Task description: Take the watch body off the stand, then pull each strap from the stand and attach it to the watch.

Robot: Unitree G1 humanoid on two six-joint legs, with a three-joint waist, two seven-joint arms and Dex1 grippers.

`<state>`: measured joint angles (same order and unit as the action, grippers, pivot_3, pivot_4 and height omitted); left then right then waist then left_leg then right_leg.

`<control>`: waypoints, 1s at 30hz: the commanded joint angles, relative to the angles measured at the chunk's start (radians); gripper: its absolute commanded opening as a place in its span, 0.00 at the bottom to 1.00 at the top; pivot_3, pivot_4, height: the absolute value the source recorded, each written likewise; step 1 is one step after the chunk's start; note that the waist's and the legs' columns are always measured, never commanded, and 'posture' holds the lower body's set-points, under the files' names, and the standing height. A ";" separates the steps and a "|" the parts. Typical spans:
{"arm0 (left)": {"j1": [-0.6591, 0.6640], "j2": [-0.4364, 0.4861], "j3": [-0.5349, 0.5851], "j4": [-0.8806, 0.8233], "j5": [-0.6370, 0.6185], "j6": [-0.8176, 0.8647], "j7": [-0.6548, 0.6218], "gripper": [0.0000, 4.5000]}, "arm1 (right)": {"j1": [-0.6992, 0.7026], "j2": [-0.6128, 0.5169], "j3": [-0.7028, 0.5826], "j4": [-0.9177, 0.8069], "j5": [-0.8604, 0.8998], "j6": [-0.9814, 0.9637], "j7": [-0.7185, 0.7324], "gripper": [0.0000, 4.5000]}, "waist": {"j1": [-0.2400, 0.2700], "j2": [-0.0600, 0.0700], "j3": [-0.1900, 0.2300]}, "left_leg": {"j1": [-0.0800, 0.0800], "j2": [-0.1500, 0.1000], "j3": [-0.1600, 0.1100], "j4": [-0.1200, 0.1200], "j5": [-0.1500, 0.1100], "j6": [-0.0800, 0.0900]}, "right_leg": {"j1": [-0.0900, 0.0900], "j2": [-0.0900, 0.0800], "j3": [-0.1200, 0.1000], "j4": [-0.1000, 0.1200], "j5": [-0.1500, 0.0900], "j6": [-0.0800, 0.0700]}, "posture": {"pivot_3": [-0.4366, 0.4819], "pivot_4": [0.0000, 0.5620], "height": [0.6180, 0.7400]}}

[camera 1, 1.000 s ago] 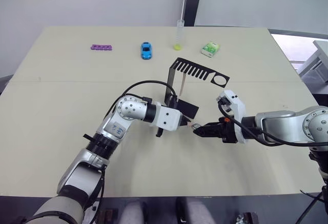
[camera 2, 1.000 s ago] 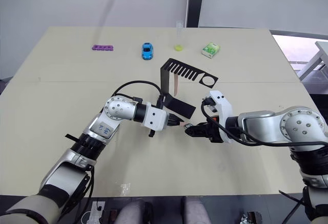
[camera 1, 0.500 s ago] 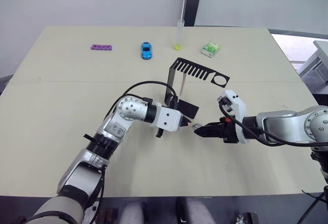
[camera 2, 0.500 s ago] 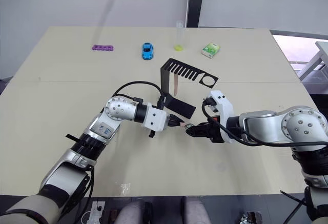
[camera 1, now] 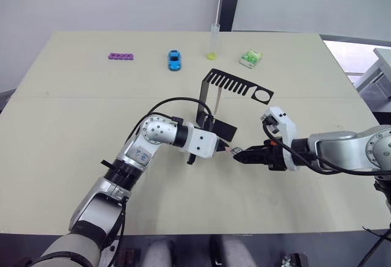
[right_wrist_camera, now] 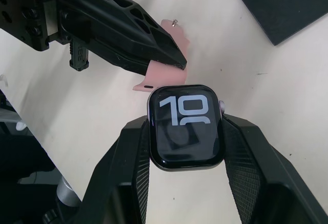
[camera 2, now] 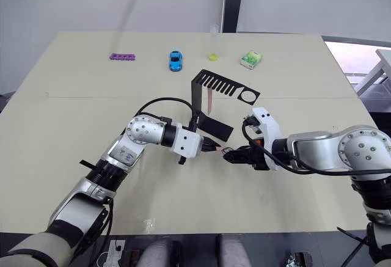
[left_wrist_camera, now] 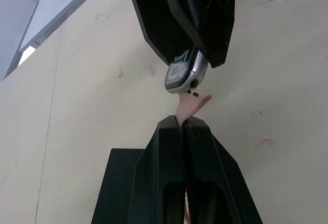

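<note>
I am clamping the watch body in my right fingers and pinching one strap in my left fingers, above the table near the stand. The soft strap end could be bending or missing the slot, since it is meeting the case at an angle.

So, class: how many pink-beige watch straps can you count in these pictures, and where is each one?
2. One strap is pinched in the left gripper, its end at the watch body held by the right gripper. The other strap hangs from the stand.
</note>
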<state>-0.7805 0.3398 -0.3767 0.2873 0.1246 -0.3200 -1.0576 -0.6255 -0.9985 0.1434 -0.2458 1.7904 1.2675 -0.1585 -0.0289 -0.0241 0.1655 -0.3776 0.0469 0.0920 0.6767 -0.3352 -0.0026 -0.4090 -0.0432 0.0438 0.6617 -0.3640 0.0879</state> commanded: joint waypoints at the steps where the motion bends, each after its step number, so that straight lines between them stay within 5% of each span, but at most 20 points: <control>1: -0.018 -0.033 -0.022 -0.031 -0.011 -0.028 0.012 0.00 | -0.029 -0.005 -0.036 -0.030 0.002 -0.008 0.027 0.35 | 0.000 0.000 0.000 | 0.000 0.000 0.000 0.000 0.000 0.000 | 0.000 0.000 0.000 0.000 0.000 0.000 | 0.48 0.27 1.00; 30: -0.016 -0.078 -0.019 -0.073 0.017 0.115 0.057 0.00 | -0.062 0.013 -0.019 -0.029 -0.037 0.006 0.016 0.35 | 0.000 0.000 0.000 | 0.000 0.000 0.000 0.000 0.000 0.000 | 0.000 0.000 0.000 0.000 0.000 0.000 | 0.48 0.27 1.00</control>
<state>-0.7801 0.2912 -0.3774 0.2839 0.1652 -0.1911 -1.0033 -0.6628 -0.9968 0.1435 -0.2452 1.7479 1.2772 -0.1634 -0.0288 -0.0241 0.1655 -0.3779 0.0469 0.0920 0.6767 -0.3352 -0.0026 -0.4093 -0.0432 0.0438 0.6618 -0.3640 0.0879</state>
